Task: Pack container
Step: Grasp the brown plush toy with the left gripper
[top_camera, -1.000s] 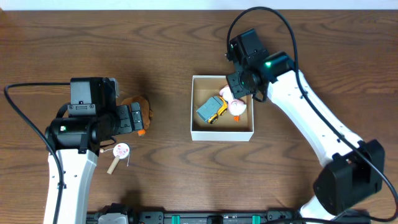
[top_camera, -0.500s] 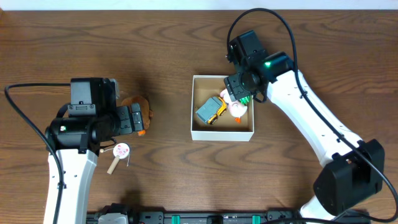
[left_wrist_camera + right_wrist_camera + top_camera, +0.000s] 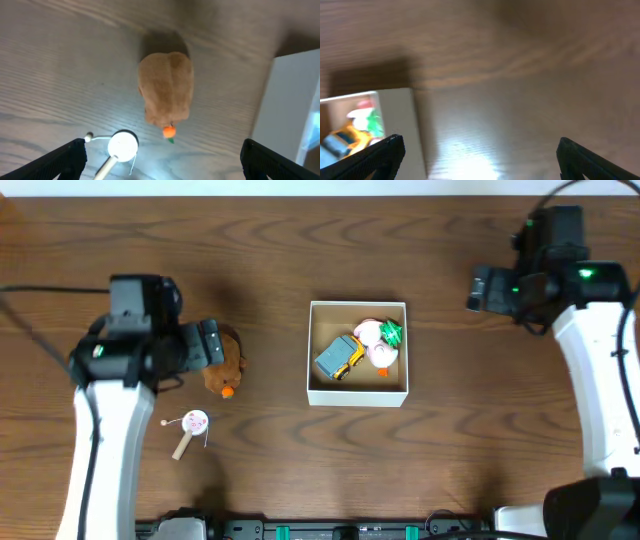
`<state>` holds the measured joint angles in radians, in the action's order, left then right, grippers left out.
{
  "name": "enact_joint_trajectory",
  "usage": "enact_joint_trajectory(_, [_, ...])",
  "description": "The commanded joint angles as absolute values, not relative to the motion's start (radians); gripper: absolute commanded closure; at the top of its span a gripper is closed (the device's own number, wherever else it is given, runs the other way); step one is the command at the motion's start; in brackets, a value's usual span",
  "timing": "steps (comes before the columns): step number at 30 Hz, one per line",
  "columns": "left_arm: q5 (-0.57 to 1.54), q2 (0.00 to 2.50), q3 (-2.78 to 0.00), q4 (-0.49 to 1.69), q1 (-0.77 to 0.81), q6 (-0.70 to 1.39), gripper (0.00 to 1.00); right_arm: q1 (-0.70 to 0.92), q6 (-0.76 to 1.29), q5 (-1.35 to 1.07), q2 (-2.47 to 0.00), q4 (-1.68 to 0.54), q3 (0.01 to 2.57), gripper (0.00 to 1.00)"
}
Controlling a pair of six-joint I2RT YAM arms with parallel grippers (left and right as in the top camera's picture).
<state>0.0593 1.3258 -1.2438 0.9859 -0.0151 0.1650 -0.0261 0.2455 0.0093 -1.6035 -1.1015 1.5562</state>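
Note:
The container (image 3: 357, 394), a white-walled square box, stands mid-table and holds a blue and yellow truck (image 3: 339, 356) and a pink and white toy with green (image 3: 379, 342). A brown plush toy (image 3: 227, 361) with an orange bit lies left of the container. A small white drum on a stick (image 3: 193, 423) lies below the plush toy. My left gripper (image 3: 207, 343) is open and empty, just left of the plush toy (image 3: 166, 86), with the drum (image 3: 122, 146) on the table below it. My right gripper (image 3: 482, 288) is open and empty (image 3: 480, 155), right of the container (image 3: 415, 131).
The container's white wall (image 3: 292, 95) fills the right edge of the left wrist view. Bare wooden table lies between the container and my right gripper. Black cables run from both arms.
My right gripper has left the container and swung far to the right, leaving the pink and white toy inside. My left arm has shifted up and back, uncovering the plush toy.

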Motion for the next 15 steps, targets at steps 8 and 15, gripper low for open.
enact_joint_trajectory(8, [0.059,1.665,-1.243,0.903,-0.017,0.205,0.02,-0.1,0.245,-0.031,-1.638,-1.125,1.555,0.01])
enact_joint_trajectory(15, [0.06,1.821,-1.243,0.895,-0.017,0.22,0.02,-0.099,0.245,-0.032,-1.639,-1.119,1.555,0.01])
